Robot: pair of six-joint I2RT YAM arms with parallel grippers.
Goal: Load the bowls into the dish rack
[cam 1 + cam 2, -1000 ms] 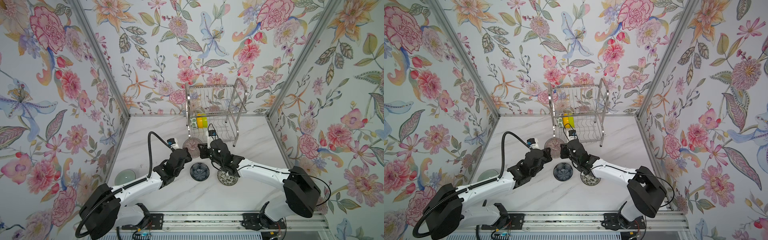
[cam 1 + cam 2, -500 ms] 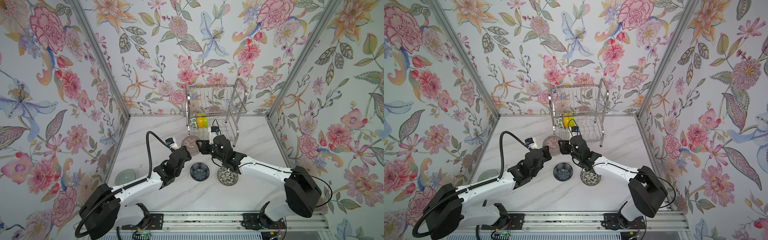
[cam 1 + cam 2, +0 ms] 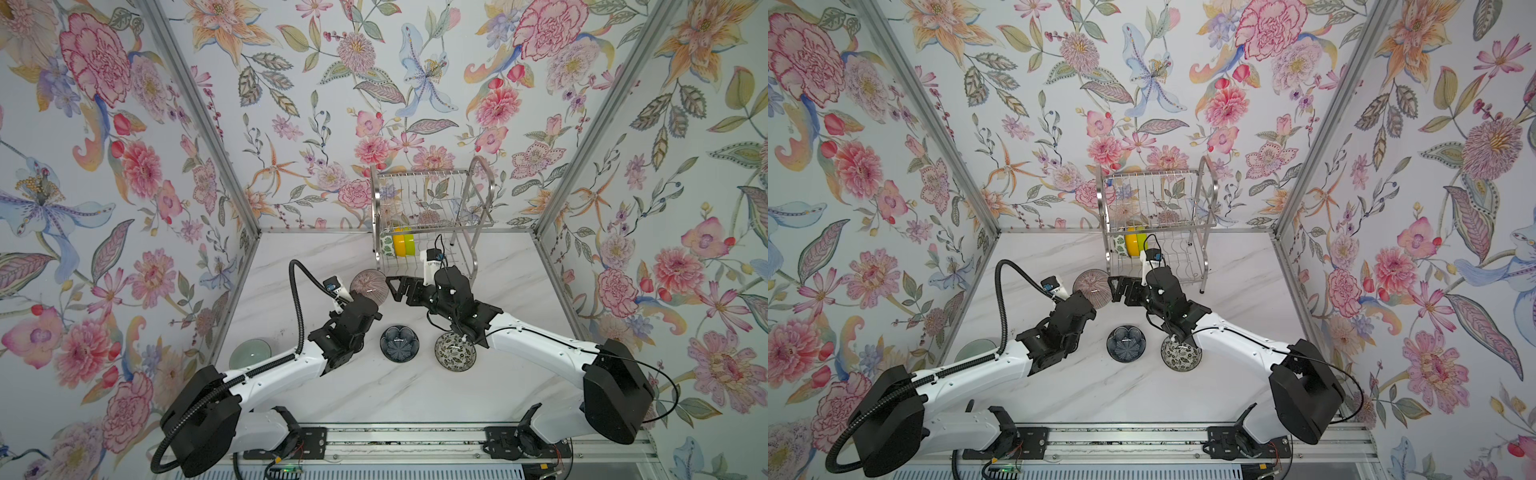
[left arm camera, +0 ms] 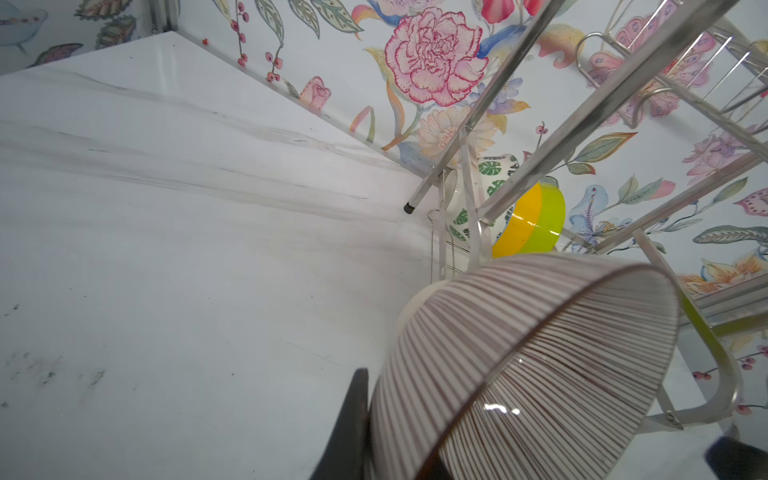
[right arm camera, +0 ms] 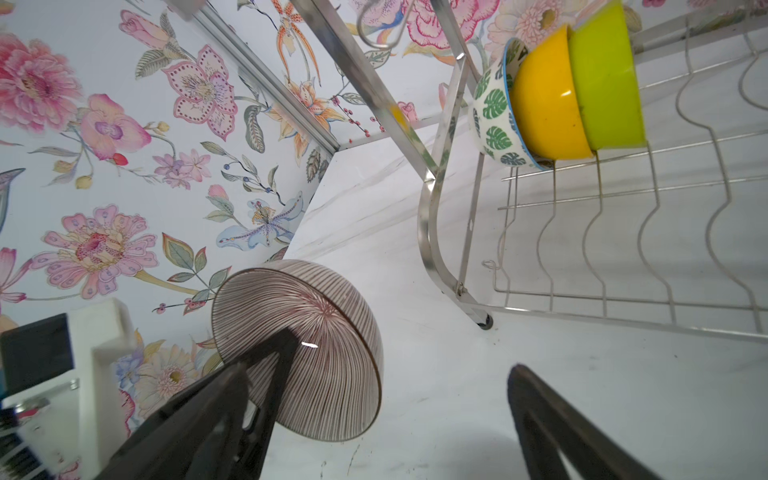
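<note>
Left gripper [image 3: 358,297] is clamped on the rim of a white round bowl with fine maroon radial stripes [image 3: 369,284], holding it tipped on edge over the white marble tabletop [image 3: 415,395]. Right gripper [image 3: 400,289] sits just beside that bowl on its right, jaws spread wide with nothing between them. In the right wrist view one dark finger [image 5: 272,374] overlaps the striped bowl, and whether it touches cannot be told. Nearest the arm bases, a dark blue glass bowl with a petal pattern [image 3: 400,343] and a black-and-white floral bowl [image 3: 453,357] stand upright side by side on the tabletop between the two arms. A pale green bowl [image 3: 250,353] sits well apart from them, by the left wall. Farther back stands the two-tier shiny steel wire dish rack [image 3: 482,187], with the striped bowl just in front of its left end frame. At the left end of its lower shelf three bowls stand on edge, packed close: a white bowl with green leaves [image 3: 388,246], an orange-yellow bowl [image 3: 400,246] and a lime green bowl [image 3: 409,245].
</note>
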